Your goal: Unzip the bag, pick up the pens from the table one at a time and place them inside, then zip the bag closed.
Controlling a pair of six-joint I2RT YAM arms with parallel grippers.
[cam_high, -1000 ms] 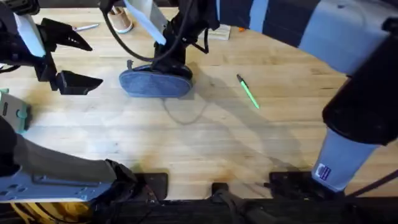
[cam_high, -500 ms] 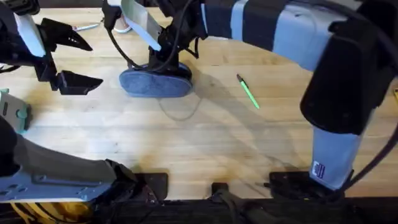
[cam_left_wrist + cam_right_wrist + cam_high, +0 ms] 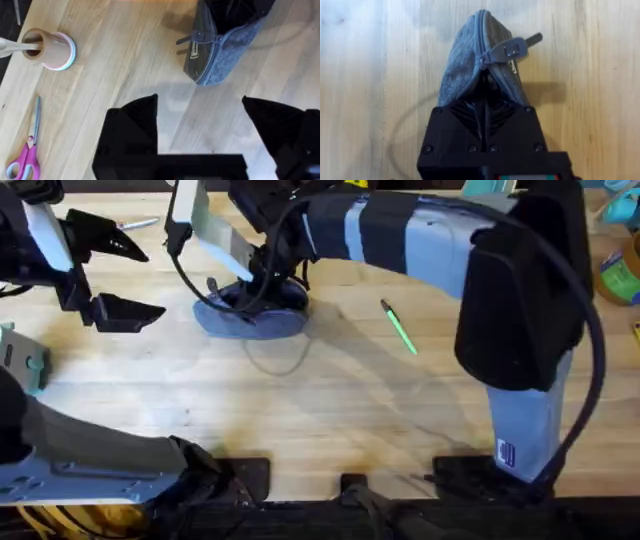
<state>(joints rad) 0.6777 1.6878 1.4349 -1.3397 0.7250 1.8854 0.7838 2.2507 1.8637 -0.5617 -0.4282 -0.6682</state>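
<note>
**Right arm swings lower across the pouch**

Since a second ago the right arm has stretched further over the table (image 3: 300, 410), its gripper (image 3: 262, 288) now reaching down into the bag (image 3: 250, 315), which looks squashed at its right end. Overhead, the left gripper (image 3: 115, 275) hangs spread wide at the left, well apart from the bag; a green pen (image 3: 399, 327) lies alone to the bag's right.

Left wrist view: the bag's (image 3: 217, 55) zip pull (image 3: 197, 37) sticks out; scissors (image 3: 25, 150) and a wooden cup (image 3: 50, 47) lie apart.

Right wrist view: the gripper (image 3: 485, 107) sits closed inside the bag's (image 3: 470, 65) opening below the pull (image 3: 512, 49).
</note>
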